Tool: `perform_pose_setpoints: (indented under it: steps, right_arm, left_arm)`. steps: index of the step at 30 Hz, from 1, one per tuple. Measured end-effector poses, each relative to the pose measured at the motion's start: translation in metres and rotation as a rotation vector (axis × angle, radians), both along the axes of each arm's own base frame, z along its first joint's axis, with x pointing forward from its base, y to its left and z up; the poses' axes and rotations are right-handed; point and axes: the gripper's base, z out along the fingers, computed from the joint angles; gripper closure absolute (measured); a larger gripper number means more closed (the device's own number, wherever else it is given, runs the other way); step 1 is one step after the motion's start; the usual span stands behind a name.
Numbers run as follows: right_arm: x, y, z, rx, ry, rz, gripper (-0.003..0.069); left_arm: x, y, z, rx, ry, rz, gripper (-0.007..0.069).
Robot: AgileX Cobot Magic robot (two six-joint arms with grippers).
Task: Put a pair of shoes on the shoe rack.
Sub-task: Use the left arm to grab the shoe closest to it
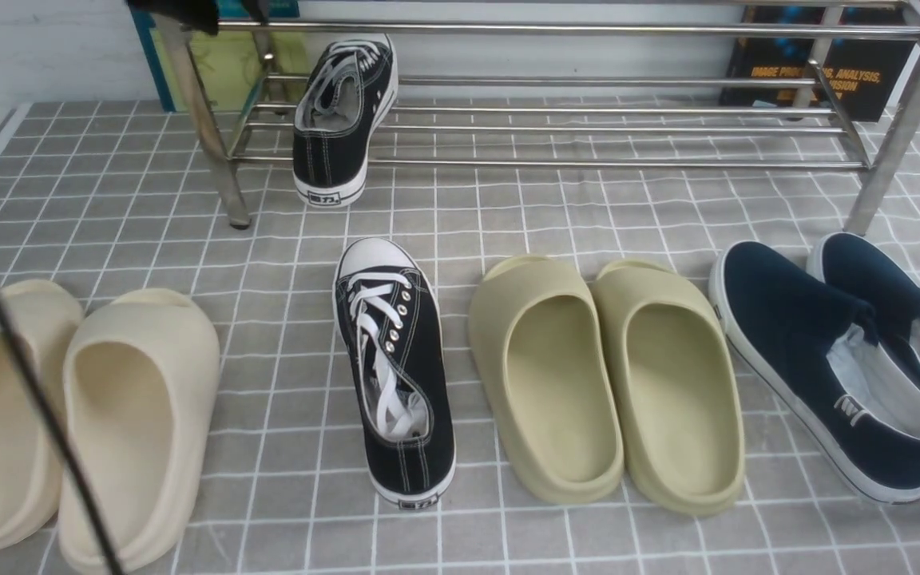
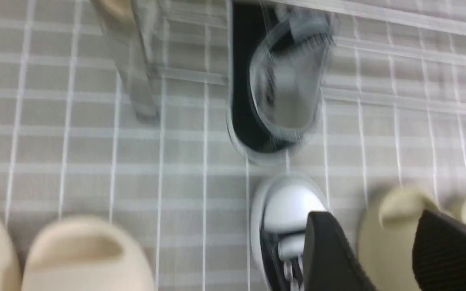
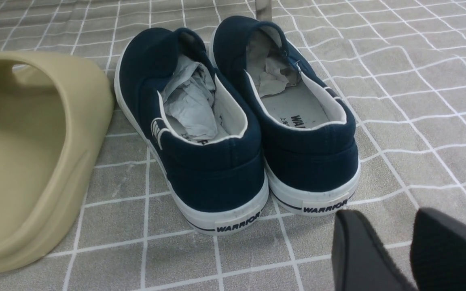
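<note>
One black sneaker lies on the bottom bars of the silver shoe rack near its left end, heel sticking out over the front bar. The other black sneaker stands on the tiled floor in front of it, toe toward the rack. The blurred left wrist view looks down on the racked sneaker and the floor sneaker's white toe cap. My left gripper hangs open and holds nothing. My right gripper is open over bare floor behind the navy slip-ons.
Cream slippers sit on the floor at the left, olive slippers right of the floor sneaker, navy slip-ons at the far right. A black cable crosses the left foreground. Books lean behind the rack.
</note>
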Motion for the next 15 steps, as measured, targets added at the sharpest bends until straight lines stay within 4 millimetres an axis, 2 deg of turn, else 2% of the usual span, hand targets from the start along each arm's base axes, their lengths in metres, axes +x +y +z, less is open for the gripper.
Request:
perform_pose_setpoints:
  steps: [4,6,7,9,11,12,13,15]
  right_arm:
    - [0.000,0.000,0.000,-0.001,0.000,0.000,0.0420]
    - [0.000,0.000,0.000,-0.001,0.000,0.000,0.0420]
    - [0.000,0.000,0.000,-0.001,0.000,0.000,0.0420]
    - [0.000,0.000,0.000,-0.001,0.000,0.000,0.0420]
    - [0.000,0.000,0.000,-0.001,0.000,0.000,0.0420]
    - [0.000,0.000,0.000,-0.001,0.000,0.000,0.0420]
    - [0.000,0.000,0.000,-0.001,0.000,0.000,0.0420]
    - [0.000,0.000,0.000,-0.001,0.000,0.000,0.0420]
  left_arm:
    - [-0.031,0.002,-0.033,0.026,0.148,-0.023,0.0312]
    - [-0.054,-0.004,-0.062,0.059,0.257,-0.057,0.0312]
    - [-0.067,-0.013,-0.082,0.076,0.300,-0.088,0.0312]
    - [-0.083,-0.027,-0.106,0.089,0.340,-0.125,0.0312]
    - [-0.094,-0.041,-0.127,0.090,0.357,-0.151,0.0312]
    - [-0.096,-0.044,-0.129,0.092,0.358,-0.159,0.0312]
    - [-0.104,-0.053,-0.146,0.094,0.379,-0.170,0.0312]
    - [-0.109,-0.063,-0.162,0.089,0.387,-0.173,0.0312]
